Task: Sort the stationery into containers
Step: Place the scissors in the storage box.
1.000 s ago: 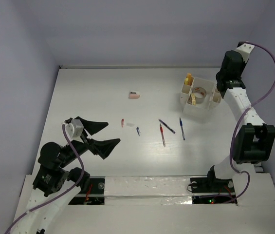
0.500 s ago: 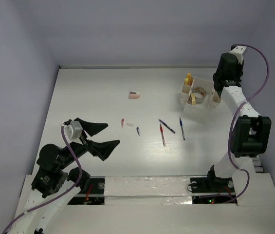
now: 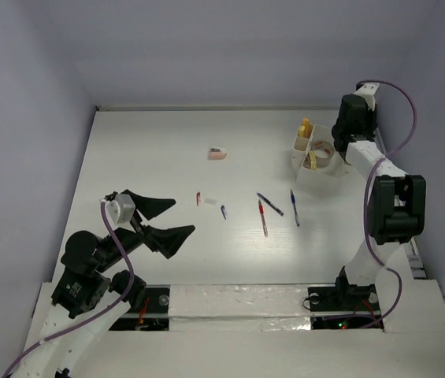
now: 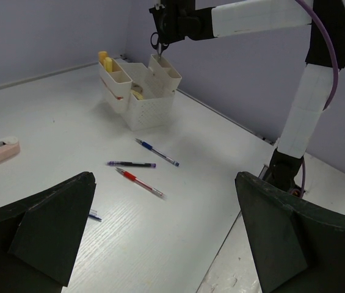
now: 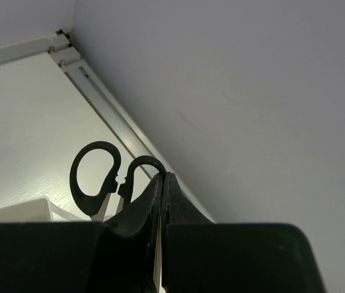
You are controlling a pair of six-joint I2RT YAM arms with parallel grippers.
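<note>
At the near left, the left gripper (image 3: 183, 216) is held high over the bench (image 3: 143, 142) with its fingers spread wide and nothing between them. Open bench lies between it, the left wall and the far edge. A pink block (image 3: 217, 153) is seen alone further back, well apart from everything else. Toward the middle, the red pen (image 3: 262, 218), a dark pen (image 3: 270, 204) and the blue pen (image 3: 294, 207) are scattered near one another, with bare bench in front of them. The organizer (image 3: 313, 169) is set near the far right corner, with a tape roll (image 3: 320, 148) inside it. Above its right side, the scissors (image 5: 93, 177) are pinched in the right gripper (image 5: 162, 177), fingers pressed together, handles projecting, close to the right wall. Compared with a second ago, the right arm is swung leftward over the organizer; the left arm and the pens are unchanged.
</note>
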